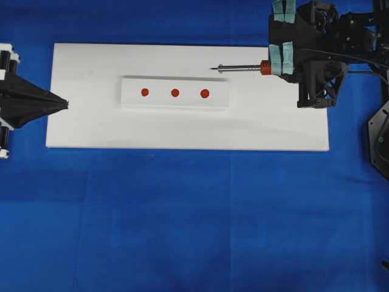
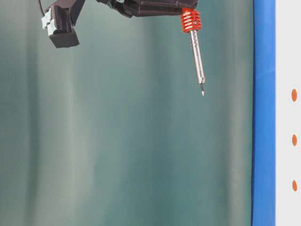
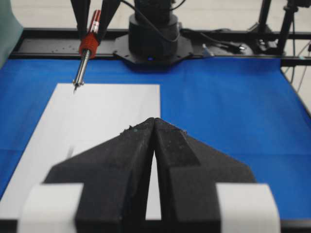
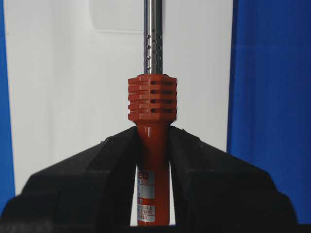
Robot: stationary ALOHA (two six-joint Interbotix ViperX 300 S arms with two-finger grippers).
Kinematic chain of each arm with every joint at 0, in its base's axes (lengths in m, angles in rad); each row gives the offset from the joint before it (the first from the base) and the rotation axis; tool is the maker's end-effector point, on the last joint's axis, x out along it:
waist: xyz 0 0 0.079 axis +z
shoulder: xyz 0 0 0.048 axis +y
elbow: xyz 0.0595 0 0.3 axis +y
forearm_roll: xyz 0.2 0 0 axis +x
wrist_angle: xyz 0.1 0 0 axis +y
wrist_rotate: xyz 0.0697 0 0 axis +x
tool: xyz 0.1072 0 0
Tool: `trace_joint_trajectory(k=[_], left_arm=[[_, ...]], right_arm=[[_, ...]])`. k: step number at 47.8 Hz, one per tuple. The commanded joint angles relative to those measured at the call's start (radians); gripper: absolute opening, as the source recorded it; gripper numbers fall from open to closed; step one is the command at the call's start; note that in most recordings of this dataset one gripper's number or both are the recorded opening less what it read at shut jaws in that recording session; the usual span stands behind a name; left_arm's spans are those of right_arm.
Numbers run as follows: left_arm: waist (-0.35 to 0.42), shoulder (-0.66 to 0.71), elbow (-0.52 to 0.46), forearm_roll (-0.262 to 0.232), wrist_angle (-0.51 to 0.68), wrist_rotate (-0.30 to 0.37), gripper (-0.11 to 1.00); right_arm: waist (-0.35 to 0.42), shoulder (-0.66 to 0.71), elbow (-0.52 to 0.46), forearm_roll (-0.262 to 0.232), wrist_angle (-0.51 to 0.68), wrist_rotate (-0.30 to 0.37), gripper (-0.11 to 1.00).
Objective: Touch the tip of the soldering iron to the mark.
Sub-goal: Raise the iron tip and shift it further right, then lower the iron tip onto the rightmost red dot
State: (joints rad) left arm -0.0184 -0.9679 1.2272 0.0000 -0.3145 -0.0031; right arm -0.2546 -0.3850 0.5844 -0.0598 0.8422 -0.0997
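My right end effector [image 4: 153, 145] is clamped on the iron [image 1: 243, 67] by its red handle, shaft pointing left over the white board [image 1: 85, 121]. The tip hangs in the air above the board, just on the far side of the strip [image 1: 175, 92], near its right end. The left end effector [image 1: 64, 104] sits pressed together at the board's left edge, holding nothing; I'd leave it parked.

Three red dots lie in a row on the strip. The mark [image 1: 144, 92] looks to me like the left one, the smallest, though the sizes are close and I'd check before committing. That puts it well apart from the tip, past the other two dots.

To do this well I'd carry the iron left while it is high, bring it nearer to line up over the strip, then lower gently. In the table-level view the tip is clearly off the surface, so I'd watch that gap close there and use the overhead for alignment. The handle seems seated straight between the pads, so the tip should track the wrist.
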Motion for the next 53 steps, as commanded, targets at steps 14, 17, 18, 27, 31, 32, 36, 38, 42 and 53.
trace_joint_trajectory(k=[14,17,18,27,31,32,36,38,42,53], left_arm=[[-0.003,0.005,-0.009,0.003,-0.002,-0.002,0.00],[-0.003,0.005,-0.011,0.002,-0.003,-0.002,0.00],[-0.002,0.005,-0.011,0.002,-0.002,-0.002,0.00],[-0.003,0.005,-0.009,0.002,-0.002,-0.002,0.00],[-0.002,0.003,-0.011,0.002,-0.002,-0.002,0.00],[-0.003,0.003,-0.011,0.003,-0.002,-0.002,0.00],[-0.003,0.003,-0.011,0.002,-0.002,-0.002,0.00],[-0.003,0.003,-0.011,0.002,-0.002,-0.002,0.00],[-0.002,0.003,-0.009,0.003,-0.002,-0.002,0.00],[-0.002,0.003,-0.011,0.002,-0.003,-0.002,0.00]], right_arm=[[-0.002,-0.011,-0.015,-0.003,-0.009,0.002,0.06],[-0.003,-0.009,-0.015,-0.003,-0.009,0.002,0.06],[-0.003,-0.009,-0.014,-0.003,-0.009,0.000,0.06],[-0.003,0.002,-0.011,-0.003,-0.009,0.000,0.06],[-0.003,0.014,-0.008,-0.003,-0.014,0.000,0.06],[-0.003,0.020,-0.005,-0.003,-0.017,0.000,0.06],[-0.003,0.038,0.008,-0.003,-0.035,0.000,0.06],[-0.003,0.052,0.014,-0.003,-0.051,0.000,0.06],[-0.002,0.077,0.031,-0.002,-0.081,0.000,0.06],[-0.002,0.149,0.067,0.000,-0.167,0.000,0.06]])
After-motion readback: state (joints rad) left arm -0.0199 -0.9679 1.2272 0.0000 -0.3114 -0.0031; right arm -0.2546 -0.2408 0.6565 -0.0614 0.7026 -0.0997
